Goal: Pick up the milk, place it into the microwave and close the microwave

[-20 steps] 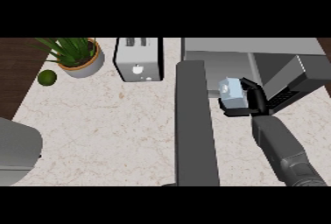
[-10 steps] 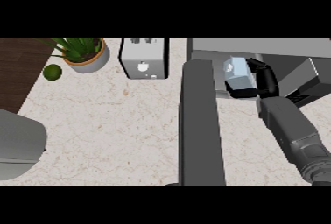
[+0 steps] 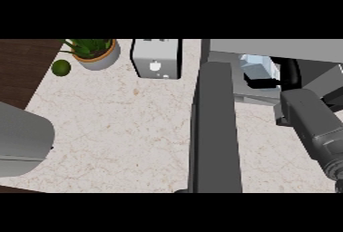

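The milk point(image 3: 257, 68), a pale blue and white carton, is just inside the mouth of the grey microwave point(image 3: 268, 45) at the top right. My right hand point(image 3: 289, 75) is shut on it, black fingers curled round its side and hiding much of it. The right forearm point(image 3: 315, 129) comes up from the lower right. The microwave's dark grey door point(image 3: 214, 131) stands open, a long slab running down the middle of the view to the left of the arm. My left hand does not show.
A white toaster point(image 3: 157, 58) stands at the back, left of the microwave. A potted plant point(image 3: 94, 53) and a green lime point(image 3: 61, 68) are at the back left. A large grey shape point(image 3: 21, 140) fills the left edge. Marbled counter point(image 3: 120, 131) lies between.
My right hand has carried the milk up and away from me, from in front of the microwave into its opening. The door has stayed open.
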Robot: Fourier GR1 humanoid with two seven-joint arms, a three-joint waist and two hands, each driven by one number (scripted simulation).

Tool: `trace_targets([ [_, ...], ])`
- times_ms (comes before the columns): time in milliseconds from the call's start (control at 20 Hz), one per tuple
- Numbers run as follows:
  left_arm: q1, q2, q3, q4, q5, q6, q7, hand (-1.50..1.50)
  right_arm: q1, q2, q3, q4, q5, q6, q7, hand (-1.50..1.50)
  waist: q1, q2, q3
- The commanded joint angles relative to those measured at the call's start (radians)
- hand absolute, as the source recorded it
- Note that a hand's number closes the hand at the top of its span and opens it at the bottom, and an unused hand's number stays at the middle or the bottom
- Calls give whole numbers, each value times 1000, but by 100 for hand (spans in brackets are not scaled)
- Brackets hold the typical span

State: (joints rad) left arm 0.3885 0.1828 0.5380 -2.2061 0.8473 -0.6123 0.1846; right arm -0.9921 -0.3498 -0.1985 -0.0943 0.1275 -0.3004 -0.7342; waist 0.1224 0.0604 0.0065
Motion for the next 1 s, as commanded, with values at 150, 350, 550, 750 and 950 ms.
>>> trace_targets([
  [150,-25,24,-1,12,4,-21,-2,-150,-29,-33,1,17,13,-86,38,150,42,14,1],
  [350,-56,21,-10,38,-15,-11,-4,-150,-29,-66,-20,11,-6,-68,26,150,36,28,3],
  [550,-70,32,-18,52,-23,-13,4,-150,-38,-66,-20,17,-3,-71,35,150,41,30,3],
  [750,-76,46,-18,45,-8,-10,12,-150,-50,-87,-22,19,-2,-80,47,150,62,36,5],
  [950,-94,44,-17,42,-23,3,9,-150,-31,-93,-28,20,-6,-85,28,150,64,46,8],
])
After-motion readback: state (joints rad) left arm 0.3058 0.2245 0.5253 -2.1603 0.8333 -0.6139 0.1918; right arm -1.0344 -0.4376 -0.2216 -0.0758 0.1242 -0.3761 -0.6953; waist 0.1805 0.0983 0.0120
